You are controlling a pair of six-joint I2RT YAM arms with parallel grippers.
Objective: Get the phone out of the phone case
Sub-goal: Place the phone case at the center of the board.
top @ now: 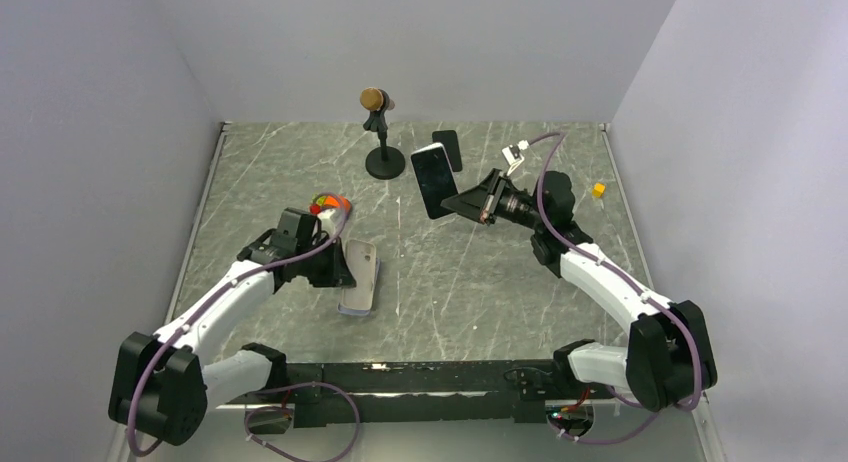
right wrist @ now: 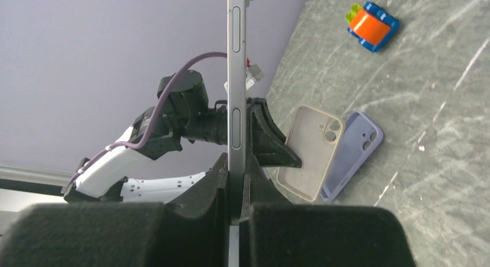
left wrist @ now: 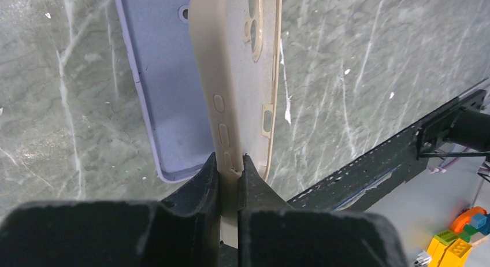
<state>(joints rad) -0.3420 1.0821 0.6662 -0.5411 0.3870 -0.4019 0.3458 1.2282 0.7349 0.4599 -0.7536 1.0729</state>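
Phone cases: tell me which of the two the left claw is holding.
The beige case, pinched by its edge in the left claw. The lavender case lies flat on the table beside it, outside the claw.

Both arms are built alike, with smooth white tubular links between chunky black joint housings. The left arm fills the lower left of the top view and the right arm the lower right. A thin purple cable trails in loose loops along the outside of each. Their bulky black shoulders meet a black base rail at the bottom edge. The left pincer and right pincer are matte black with a rough, grainy surface. Their wedge-shaped fingers taper to narrow tips. A small white connector sits at the right wrist.
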